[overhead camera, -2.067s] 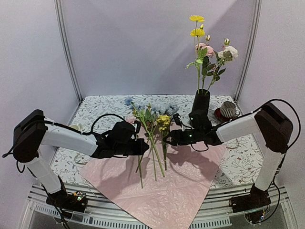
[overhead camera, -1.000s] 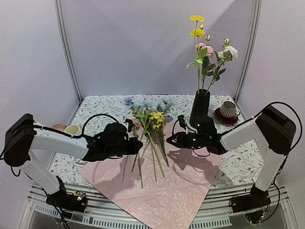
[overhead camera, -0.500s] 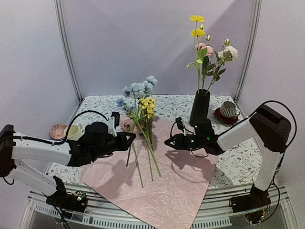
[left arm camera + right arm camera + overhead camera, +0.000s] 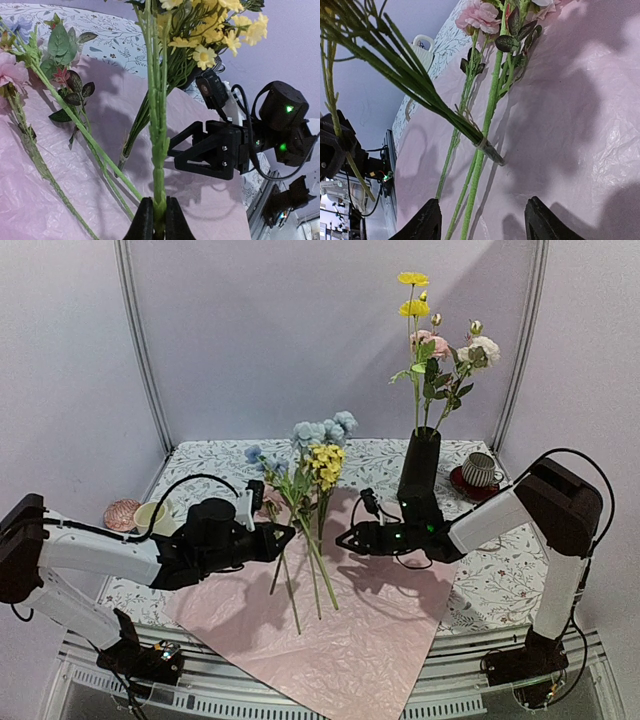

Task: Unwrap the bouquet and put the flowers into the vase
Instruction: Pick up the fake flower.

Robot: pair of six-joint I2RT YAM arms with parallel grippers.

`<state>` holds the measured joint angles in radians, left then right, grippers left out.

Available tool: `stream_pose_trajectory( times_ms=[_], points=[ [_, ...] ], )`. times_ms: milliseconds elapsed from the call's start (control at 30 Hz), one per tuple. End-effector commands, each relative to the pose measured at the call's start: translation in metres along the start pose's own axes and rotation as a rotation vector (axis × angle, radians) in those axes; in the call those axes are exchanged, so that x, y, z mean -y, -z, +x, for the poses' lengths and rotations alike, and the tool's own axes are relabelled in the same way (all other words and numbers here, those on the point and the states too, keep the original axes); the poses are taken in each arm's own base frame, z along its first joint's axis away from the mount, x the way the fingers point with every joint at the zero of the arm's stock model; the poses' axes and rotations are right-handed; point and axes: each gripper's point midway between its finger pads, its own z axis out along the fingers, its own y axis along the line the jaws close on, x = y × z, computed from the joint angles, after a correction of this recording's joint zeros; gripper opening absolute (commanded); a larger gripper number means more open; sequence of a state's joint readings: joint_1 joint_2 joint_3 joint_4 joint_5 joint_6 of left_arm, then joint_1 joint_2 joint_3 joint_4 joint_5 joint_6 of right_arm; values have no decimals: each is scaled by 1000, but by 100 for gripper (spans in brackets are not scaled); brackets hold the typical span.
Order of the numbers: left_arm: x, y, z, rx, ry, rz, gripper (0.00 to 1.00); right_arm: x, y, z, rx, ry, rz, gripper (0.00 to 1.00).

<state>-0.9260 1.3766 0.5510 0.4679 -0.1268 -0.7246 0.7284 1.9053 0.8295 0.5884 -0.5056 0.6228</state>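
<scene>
The bouquet is undone, and its pink wrapping paper lies spread flat on the table. My left gripper is shut on a thick green stem of the flowers, holding blue and yellow blooms upright above the paper. A pink flower and other stems lie or lean on the paper. My right gripper hovers open just right of the stems, nothing between its fingers. The black vase stands behind it with yellow, pink and cream flowers in it.
A ribbed cup on a red saucer sits right of the vase. A pale cup and a pink round object stand at the left edge. The floral tablecloth shows around the paper.
My left arm has raised the held flowers and swung them more upright. The right gripper's jaws have narrowed a little and it has shifted slightly left.
</scene>
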Motion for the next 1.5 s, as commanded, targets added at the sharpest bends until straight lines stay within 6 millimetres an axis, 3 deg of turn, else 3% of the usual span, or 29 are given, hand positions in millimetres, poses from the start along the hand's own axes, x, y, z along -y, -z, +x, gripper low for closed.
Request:
stream_pose_trajectory(
  times_ms=[0,200,500,867,1033,1233,1467],
  points=[
    [15,-1,-21,56,-11,53,0,-4,1,-4,2,32,16,64],
    [25,3,-22,63,-26,114,1,1,12,-9,27,57,83,73],
    [41,13,-29,92,-46,196,2,20,49,-22,99,65,197,81],
    [38,16,-31,108,-42,189,2,69,95,-17,138,-19,359,81],
    [40,17,-34,119,-39,199,3,78,103,-16,139,-45,369,81],
    [39,19,-37,146,-21,210,3,62,93,-16,104,-22,260,79],
    [32,30,-41,219,32,224,6,-2,78,-32,113,109,-15,75]
  ],
)
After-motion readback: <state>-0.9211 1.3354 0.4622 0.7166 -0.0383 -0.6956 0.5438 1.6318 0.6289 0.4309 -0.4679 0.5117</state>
